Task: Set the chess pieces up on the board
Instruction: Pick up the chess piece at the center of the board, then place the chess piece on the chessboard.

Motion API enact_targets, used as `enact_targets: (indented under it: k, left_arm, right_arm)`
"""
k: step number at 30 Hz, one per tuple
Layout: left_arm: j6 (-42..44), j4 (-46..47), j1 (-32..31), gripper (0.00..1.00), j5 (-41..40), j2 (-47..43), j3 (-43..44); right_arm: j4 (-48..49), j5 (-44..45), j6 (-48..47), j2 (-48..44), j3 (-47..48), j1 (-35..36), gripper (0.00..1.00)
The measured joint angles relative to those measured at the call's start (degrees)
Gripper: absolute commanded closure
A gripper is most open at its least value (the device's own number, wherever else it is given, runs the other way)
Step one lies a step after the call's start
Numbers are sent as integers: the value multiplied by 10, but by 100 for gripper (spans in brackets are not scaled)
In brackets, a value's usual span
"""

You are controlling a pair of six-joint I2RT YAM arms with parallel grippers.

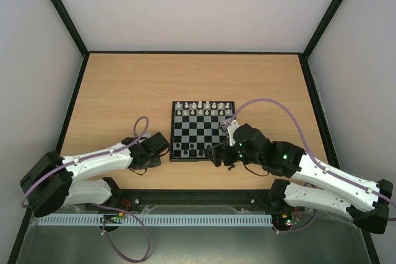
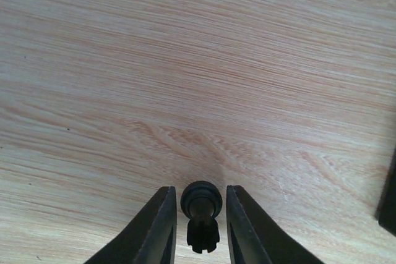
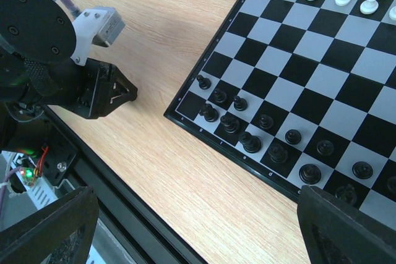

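One board (image 1: pixel 202 130) — two arms (image 1: pixel 93 164) (image 1: pixel 325 174)

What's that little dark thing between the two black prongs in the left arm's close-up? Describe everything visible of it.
It is a small black chess piece, matt like plastic, with a round base, a narrow neck and a notched end nearer the camera. It sits between the left arm's jaws, over the wooden table. Thin gaps show either side; whether it is gripped is unclear.
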Motion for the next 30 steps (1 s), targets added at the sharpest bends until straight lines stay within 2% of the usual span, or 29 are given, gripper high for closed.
enact_targets:
  k: [4,8,17,24,30]
  left_arm:
    - [5,3,2,85,-1,5,0]
    - [10,-1,3,88,-2,5,3]
    - [27,-30,-21,88,-5,15,75]
    - [43,-30,-68,88,-5,96,158]
    - [55,-16,-90,87,-1,152,189]
  right_arm:
    - [0,0,0,-2,0,0,11]
    - [0,0,0,-3,0,0,11]
    - [0,1,0,-3,0,0,11]
    - [0,8,0,-2,0,0,11]
    - [0,15,0,0,0,0,11]
